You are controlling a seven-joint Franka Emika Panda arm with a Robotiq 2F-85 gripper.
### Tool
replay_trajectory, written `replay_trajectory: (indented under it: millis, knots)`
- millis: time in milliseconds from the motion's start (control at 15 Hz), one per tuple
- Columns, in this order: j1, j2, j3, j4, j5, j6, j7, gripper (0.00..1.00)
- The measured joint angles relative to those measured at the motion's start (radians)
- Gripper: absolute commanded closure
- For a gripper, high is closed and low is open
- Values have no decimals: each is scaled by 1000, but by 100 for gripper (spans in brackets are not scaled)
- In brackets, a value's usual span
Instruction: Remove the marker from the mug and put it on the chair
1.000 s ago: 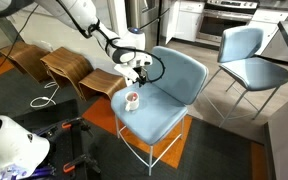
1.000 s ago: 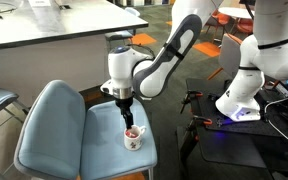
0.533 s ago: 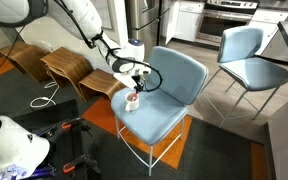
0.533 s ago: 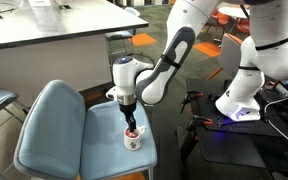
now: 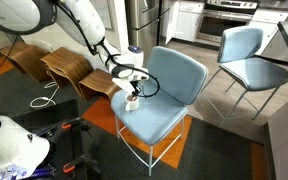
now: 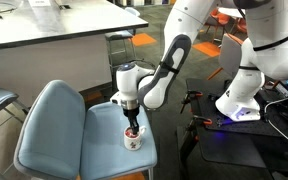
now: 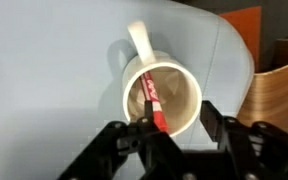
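- In the wrist view, the near end of the thin red-pink marker (image 7: 152,98) runs down to the dark, blurred fingers (image 7: 134,145) of the black pincer (image 7: 187,125). Whether they touch cannot be told.
- The pincer's body is cut off by the bottom edge.
- The light-blue padded chair (image 7: 54,90) overruns that picture, so its legs are hidden.
- A brown wooden shape (image 7: 279,95) is cut by the right edge.
- In an exterior view, the pincer (image 5: 132,93) covers only the top of the small white mug (image 5: 132,101), and the marker is too small to tell.
- In an exterior view, the marker (image 6: 134,131) is only a red speck at the mug's (image 6: 133,142) rim.
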Motion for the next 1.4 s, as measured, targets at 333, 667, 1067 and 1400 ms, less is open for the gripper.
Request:
replay_trajectory:
  millis: [333, 667, 1067, 1400]
  knots:
    - [-9, 41, 12, 4, -1, 25, -1, 47]
    - [-25, 80, 16, 32, -3, 39, -2, 43]
    - [-29, 138, 23, 65, -4, 63, -2, 47]
    - [-38, 161, 30, 79, -6, 83, -2, 78]
